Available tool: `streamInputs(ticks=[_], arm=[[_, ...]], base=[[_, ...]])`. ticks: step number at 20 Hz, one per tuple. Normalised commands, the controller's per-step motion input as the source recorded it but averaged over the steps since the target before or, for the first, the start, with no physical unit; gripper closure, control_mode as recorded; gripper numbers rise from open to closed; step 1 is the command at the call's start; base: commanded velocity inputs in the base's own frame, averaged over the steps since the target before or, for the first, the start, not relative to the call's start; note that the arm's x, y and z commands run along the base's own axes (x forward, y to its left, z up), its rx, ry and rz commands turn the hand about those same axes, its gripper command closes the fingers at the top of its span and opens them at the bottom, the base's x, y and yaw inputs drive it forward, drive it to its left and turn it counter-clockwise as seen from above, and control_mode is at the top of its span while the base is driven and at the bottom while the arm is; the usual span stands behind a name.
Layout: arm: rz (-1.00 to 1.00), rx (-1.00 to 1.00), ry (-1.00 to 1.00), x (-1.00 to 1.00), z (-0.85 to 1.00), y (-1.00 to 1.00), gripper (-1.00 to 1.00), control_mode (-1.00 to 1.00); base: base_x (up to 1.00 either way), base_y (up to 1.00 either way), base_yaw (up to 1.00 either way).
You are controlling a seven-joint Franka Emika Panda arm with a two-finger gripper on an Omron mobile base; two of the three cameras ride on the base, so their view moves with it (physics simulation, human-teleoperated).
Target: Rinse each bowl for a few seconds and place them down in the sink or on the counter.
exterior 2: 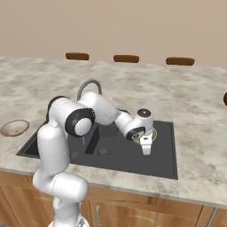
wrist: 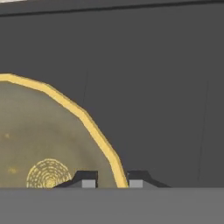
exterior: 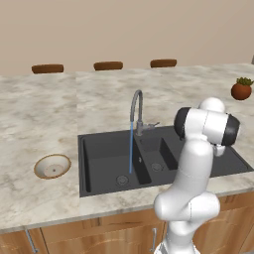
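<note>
A: Hand view: is the claw (wrist: 112,180) clamped?
B: Its tips straddle the olive bowl's (wrist: 39,144) rim, one inside, one outside; whether they pinch it, I cannot tell.
A: And the other bowl (exterior: 52,166)?
B: On the surface (exterior: 34,124), far left of the claw, past the sink (exterior: 99,149).

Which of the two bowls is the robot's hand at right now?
The olive-tan bowl, over the sink's right side; its rim runs between the fingers. The brown-rimmed bowl sits alone on the counter, left.
</note>
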Motion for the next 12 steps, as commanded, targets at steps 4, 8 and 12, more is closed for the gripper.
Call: streamInputs(ticks=[4, 8, 12], arm=[[0.0, 0.0, 0.0, 0.0, -0.49, -0.04, 1.0, -1.0], [0.0, 0.0, 0.01, 0.03, -0.22, 0.05, -1.0, -1.0], [0.0, 0.01, 0.0, 0.0, 0.32, 0.0, -1.0, -1.0]], base=[[0.0, 0.0, 0.0], [0.0, 0.0, 0.0], [0.0, 0.0, 0.0]])
